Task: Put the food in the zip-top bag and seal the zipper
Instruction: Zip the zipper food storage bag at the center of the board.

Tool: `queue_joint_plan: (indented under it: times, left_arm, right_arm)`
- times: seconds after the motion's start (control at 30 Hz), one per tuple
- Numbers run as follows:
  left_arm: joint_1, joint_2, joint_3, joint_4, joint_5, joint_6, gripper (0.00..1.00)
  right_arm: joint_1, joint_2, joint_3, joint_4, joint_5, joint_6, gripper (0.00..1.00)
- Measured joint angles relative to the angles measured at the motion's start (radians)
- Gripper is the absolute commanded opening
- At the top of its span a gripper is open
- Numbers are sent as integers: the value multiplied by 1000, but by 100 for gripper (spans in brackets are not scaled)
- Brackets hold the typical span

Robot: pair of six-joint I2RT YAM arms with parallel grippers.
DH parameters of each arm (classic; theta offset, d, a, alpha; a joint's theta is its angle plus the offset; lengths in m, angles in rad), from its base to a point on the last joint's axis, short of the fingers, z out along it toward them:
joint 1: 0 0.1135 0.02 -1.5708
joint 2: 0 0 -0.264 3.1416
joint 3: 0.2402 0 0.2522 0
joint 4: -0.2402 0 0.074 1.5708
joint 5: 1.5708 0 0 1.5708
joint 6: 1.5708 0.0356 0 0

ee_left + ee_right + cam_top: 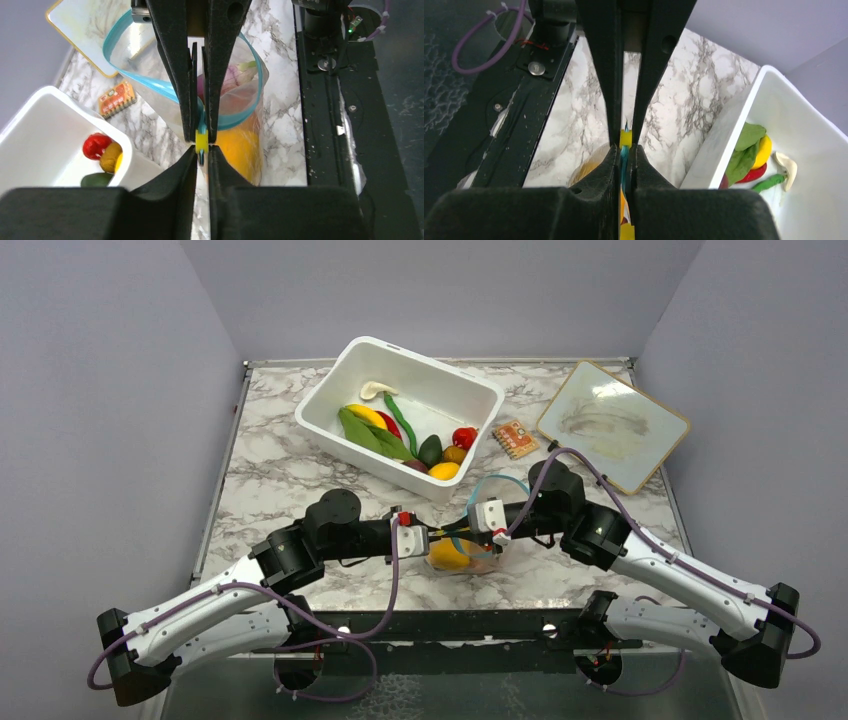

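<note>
Pinching the light blue zipper strip (135, 79) of the clear crinkly zip-top bag (247, 107), our right gripper (625, 150) sits clamped on it, and our left gripper is slightly open around its end. We see yellow toy food (242, 150) inside the bag, near the white plastic tub (440, 395).
</note>
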Motion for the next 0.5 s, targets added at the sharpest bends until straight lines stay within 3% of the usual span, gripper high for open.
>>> queue_joint_plan:
  times: [0.1,0.23,0.27,0.37,0.5]
  left_arm:
    - [-1,-8,1,-21,-2,10,28]
    - [1,-29,1,-55,-3,18,12]
    - [1,-30,1,-57,-3,19,12]
    - [1,-27,1,-59,-1,25,30]
    - [1,-27,1,-55,7,25,31]
  right_arm:
    - [-2,-12,-5,-15,14,0,1]
    - [-10,-32,-8,-33,31,1,1]
    - [-10,-34,-8,-35,32,1,1]
    - [-10,-34,-8,-38,32,4,1]
    - [-10,-34,-8,-38,29,10,1]
